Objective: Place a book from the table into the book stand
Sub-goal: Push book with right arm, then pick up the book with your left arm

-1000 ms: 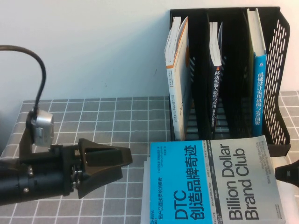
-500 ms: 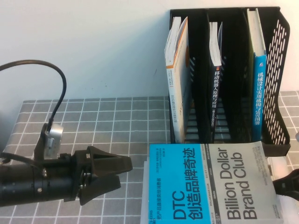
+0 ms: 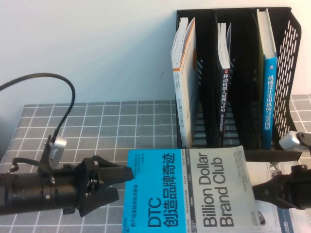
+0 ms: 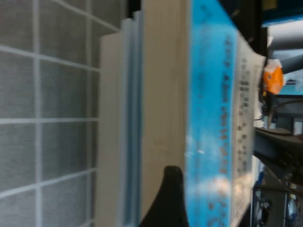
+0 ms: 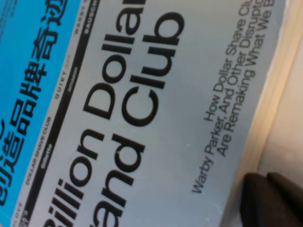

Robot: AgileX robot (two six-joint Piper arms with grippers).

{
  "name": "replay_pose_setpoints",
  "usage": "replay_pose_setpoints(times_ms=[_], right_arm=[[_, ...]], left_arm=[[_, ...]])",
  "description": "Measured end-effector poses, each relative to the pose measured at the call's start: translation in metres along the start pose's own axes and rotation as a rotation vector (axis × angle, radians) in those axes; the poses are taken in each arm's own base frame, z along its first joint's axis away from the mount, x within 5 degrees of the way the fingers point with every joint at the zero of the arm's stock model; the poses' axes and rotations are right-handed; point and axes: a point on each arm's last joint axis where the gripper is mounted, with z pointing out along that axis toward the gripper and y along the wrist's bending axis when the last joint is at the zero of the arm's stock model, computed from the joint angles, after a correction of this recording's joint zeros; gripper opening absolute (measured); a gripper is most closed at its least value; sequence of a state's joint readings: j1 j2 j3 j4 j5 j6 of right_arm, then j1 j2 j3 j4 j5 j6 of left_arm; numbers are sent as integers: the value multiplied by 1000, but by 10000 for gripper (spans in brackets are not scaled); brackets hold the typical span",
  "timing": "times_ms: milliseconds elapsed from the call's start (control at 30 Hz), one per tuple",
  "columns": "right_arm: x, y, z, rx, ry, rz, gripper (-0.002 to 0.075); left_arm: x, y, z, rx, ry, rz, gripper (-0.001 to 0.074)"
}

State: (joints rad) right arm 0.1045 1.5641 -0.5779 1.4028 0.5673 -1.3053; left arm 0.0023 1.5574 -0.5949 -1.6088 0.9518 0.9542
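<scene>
The book (image 3: pixel 189 191) lies flat on the table (image 3: pixel 97 126), blue "DTC" half to the left, grey "Billion Dollar Brand Club" half to the right. It rests on another book. My left gripper (image 3: pixel 125 182) is open at the book's left edge; one finger (image 4: pixel 168 198) reaches over that edge (image 4: pixel 163 94). My right gripper (image 3: pixel 255 190) is shut, with its fingertips (image 5: pixel 272 201) at the right edge of the book (image 5: pixel 142 109). The black book stand (image 3: pixel 286 73) stands behind the book.
The stand holds three upright books: a white and orange one (image 3: pixel 183 73) in the left slot, a dark one (image 3: pixel 224 82) in the middle and a tall blue-spined one (image 3: pixel 269 92) on the right. A white book with pictures (image 3: pixel 272 216) shows under the task book.
The book has slid left across the lower book. My right gripper has come in leftwards against its right edge. My left arm has sunk lower and stays at the book's left edge.
</scene>
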Motion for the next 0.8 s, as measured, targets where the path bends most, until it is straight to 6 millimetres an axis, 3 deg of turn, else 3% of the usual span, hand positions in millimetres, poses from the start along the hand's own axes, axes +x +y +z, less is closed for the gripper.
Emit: replay_pose_setpoints(times_ms=[167, 400, 567, 800], right_arm=[[0, 0, 4, -8, 1, 10, -5], [1, -1, 5, -10, 2, -16, -4], [0, 0, 5, -18, 3, -26, -4], [-1, 1, 5, -24, 2, -39, -4]], left_arm=[[-13, 22, 9, -40, 13, -45, 593], [-30, 45, 24, 73, 118, -99, 593], [-26, 62, 42, 70, 175, -135, 593], [-17, 61, 57, 84, 224, -141, 593]])
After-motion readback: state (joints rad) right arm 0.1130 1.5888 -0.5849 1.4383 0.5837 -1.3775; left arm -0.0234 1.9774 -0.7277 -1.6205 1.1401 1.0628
